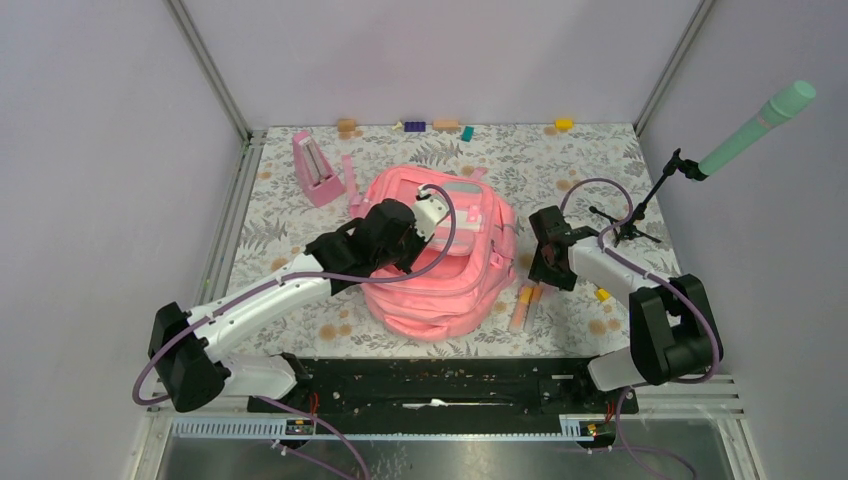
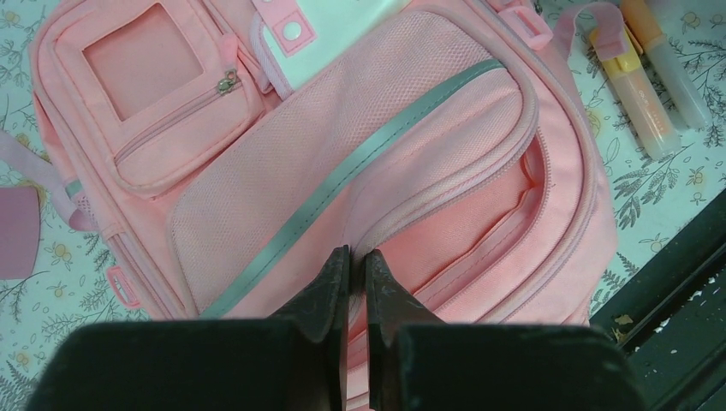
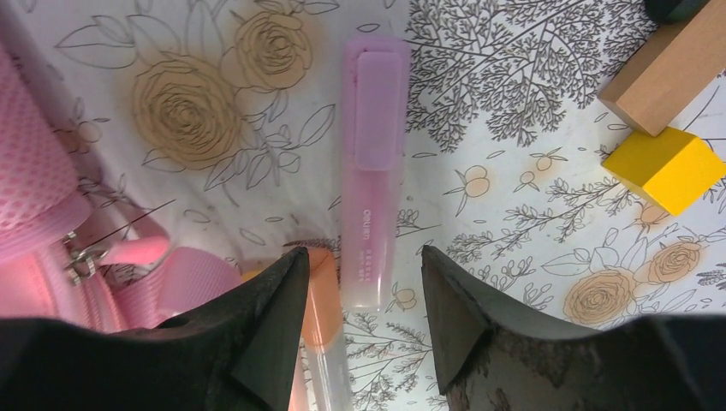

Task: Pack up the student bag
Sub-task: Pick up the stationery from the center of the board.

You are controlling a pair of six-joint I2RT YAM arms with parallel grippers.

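Note:
The student bag point(image 1: 440, 285), pink with grey-white trim, lies flat mid-table with its front pockets point(image 2: 163, 94) facing up. My left gripper point(image 2: 357, 254) rests on top of it point(image 1: 415, 245), shut on the zipped rim of its large front pocket, whose mouth gapes a little to the right. My right gripper point(image 3: 361, 257) hangs open just right of the bag point(image 1: 541, 270), low over the tablecloth. A pink highlighter point(image 3: 370, 171) lies lengthwise with its near end between the fingertips. An orange highlighter point(image 3: 330, 300) lies against the left finger.
A yellow block point(image 3: 663, 167) and a wooden block point(image 3: 663, 77) lie right of the highlighters. A small pink triangular stand point(image 1: 318, 170) is at the back left. A green microphone on a stand point(image 1: 745, 135) rises at the right. Small blocks point(image 1: 440, 126) line the far edge.

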